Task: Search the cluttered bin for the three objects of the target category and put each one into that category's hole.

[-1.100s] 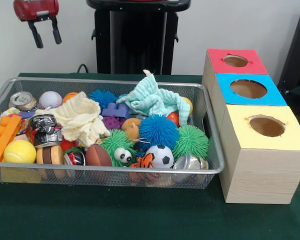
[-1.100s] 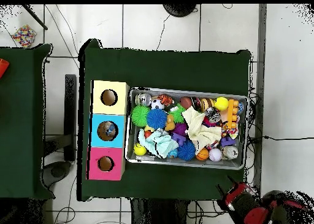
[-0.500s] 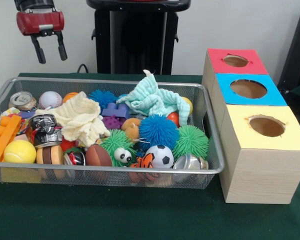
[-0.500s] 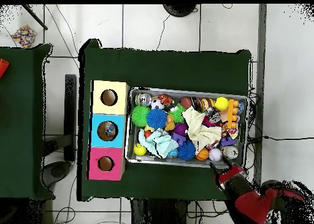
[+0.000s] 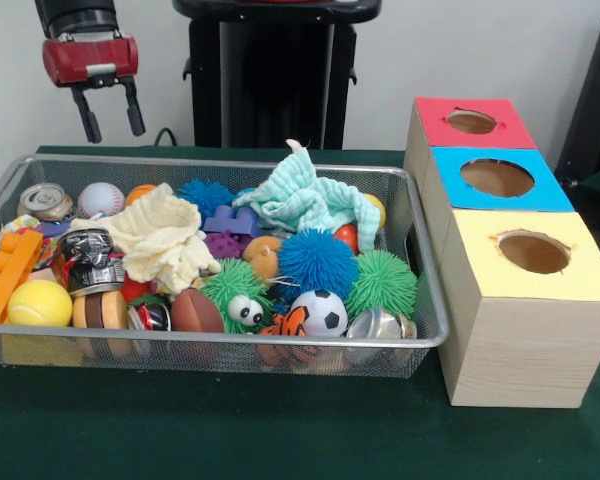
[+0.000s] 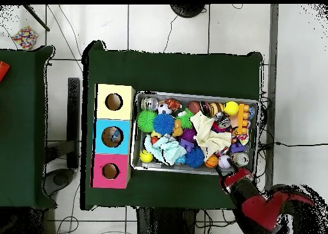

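Observation:
A wire mesh bin (image 5: pixel 220 162) holds a jumble of toys. Among them are a baseball (image 5: pixel 100 198), a soccer ball (image 5: pixel 323 312), a yellow tennis ball (image 5: pixel 39 302), a crushed can (image 5: pixel 46 201), a blue spiky ball (image 5: pixel 316 262), a yellow cloth (image 5: pixel 160 235) and a teal cloth (image 5: pixel 305 200). My gripper (image 5: pixel 114 128) hangs open and empty above the bin's far left corner. From overhead the gripper (image 6: pixel 232 177) sits just outside the bin (image 6: pixel 192 95), at its lower right edge.
Three wooden boxes with round holes stand in a row beside the bin: red (image 5: pixel 475 122), blue (image 5: pixel 497 178), yellow (image 5: pixel 533 252). Overhead they appear as yellow (image 6: pixel 114 102), blue (image 6: pixel 112 136), red (image 6: pixel 110 171). Green cloth covers the table.
The gripper has come down and to the right in the front view, closer to the bin's far left corner. It stays open. Nothing in the bin has moved.

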